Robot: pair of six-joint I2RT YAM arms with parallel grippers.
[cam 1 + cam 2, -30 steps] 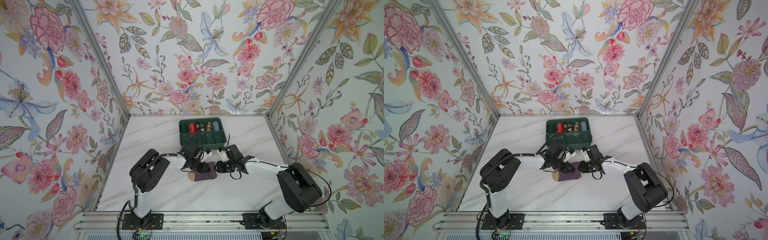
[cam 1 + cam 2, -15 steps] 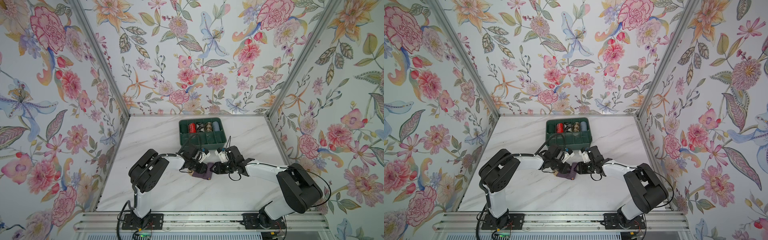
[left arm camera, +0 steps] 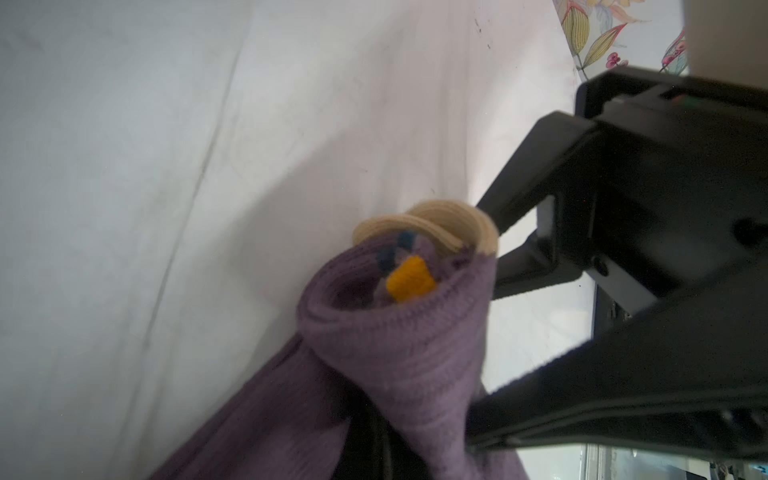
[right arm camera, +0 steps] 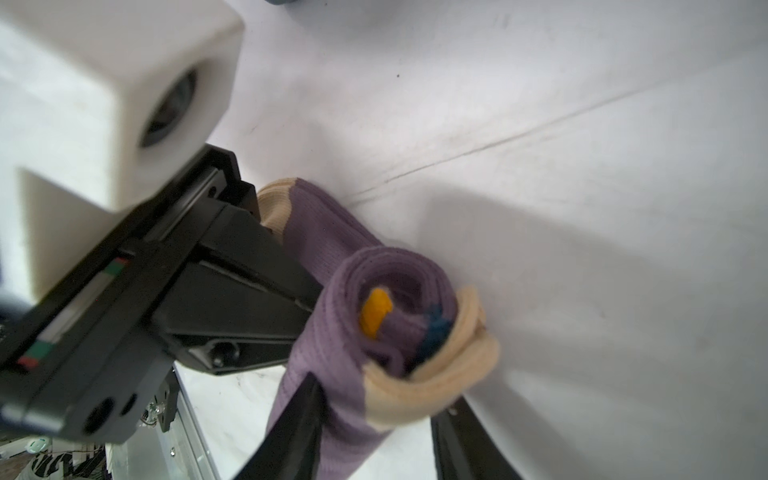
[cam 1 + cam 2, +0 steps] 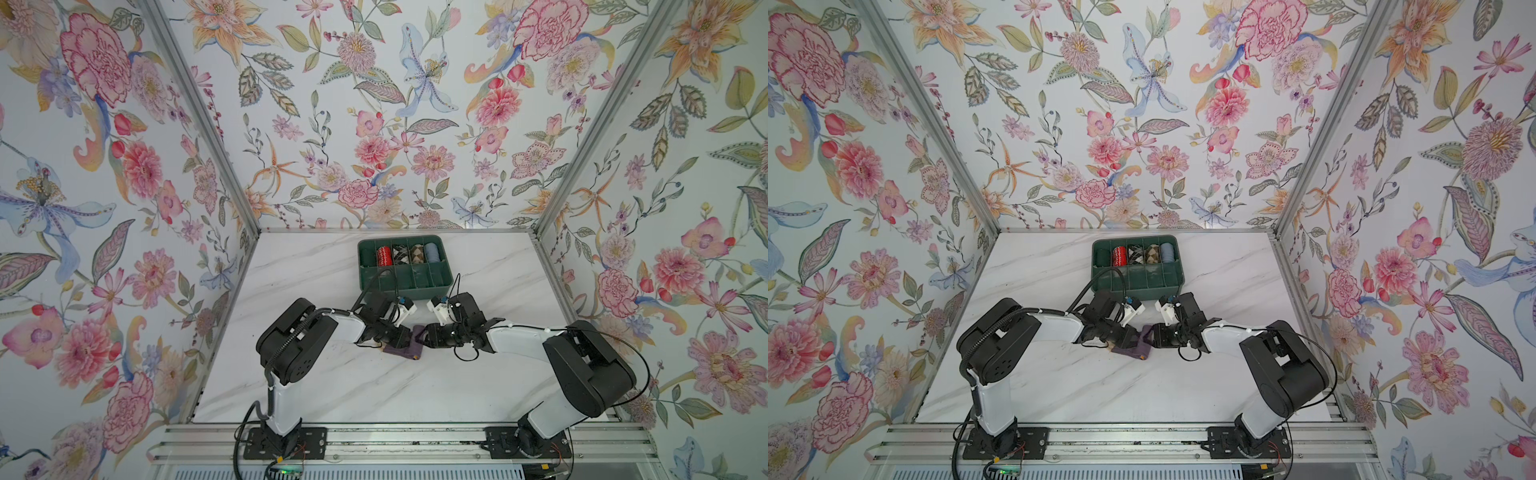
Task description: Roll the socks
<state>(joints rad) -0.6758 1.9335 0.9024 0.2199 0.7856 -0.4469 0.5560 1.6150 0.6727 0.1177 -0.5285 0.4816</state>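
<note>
The socks (image 5: 404,348) are dusty purple with tan ends, wound into a loose roll on the white marble table in both top views (image 5: 1133,348). An orange patch and a teal patch show at the roll's core (image 4: 376,311). My left gripper (image 5: 402,336) is shut on the purple fabric, and cloth hides its tips in the left wrist view (image 3: 382,453). My right gripper (image 5: 428,335) faces it from the right. Its jaws stand open, one finger on each side of the roll's tan end (image 4: 382,432). One of those fingers (image 4: 299,424) touches the fabric.
A green divided tray (image 5: 405,286) stands just behind both grippers. It holds a red patterned roll (image 5: 384,255), a light-blue roll (image 5: 431,251) and other patterned rolls. Floral walls close in the table on three sides. A metal rail (image 5: 374,436) runs along the front edge.
The socks have gone from a flatter patch to a tighter bundle between the grippers. My right gripper has moved left up to them and its jaws have widened. The left gripper stays shut.
</note>
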